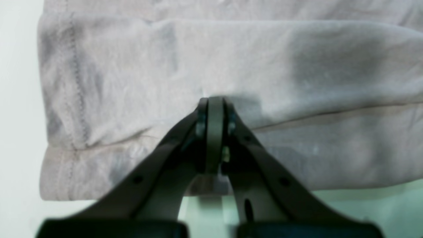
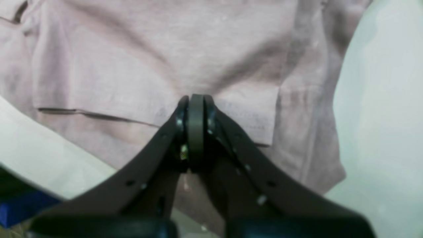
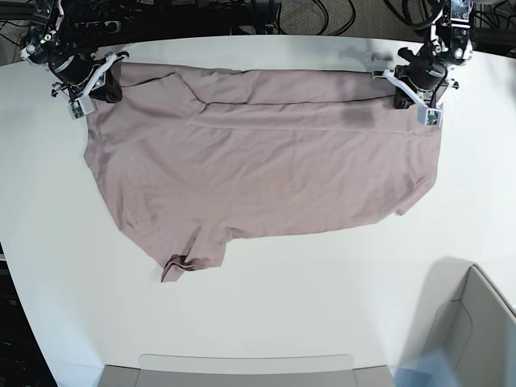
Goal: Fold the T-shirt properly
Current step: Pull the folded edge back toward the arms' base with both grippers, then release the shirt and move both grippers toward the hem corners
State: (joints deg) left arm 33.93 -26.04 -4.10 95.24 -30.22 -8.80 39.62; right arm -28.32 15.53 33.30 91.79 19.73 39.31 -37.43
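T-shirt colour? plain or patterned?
Plain dusty pink, no print: the T-shirt shows best in the base view, spread on the white table.

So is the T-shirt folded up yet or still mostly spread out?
Mostly spread: the T-shirt lies wide across the table, with only a strip along its far edge doubled over.

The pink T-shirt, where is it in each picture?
Left wrist: the T-shirt fills the upper part, behind the shut left tool.
Right wrist: it fills the top and middle, behind the shut right tool.
Base: it lies spread across the white table.
Shared landmark: the white table.
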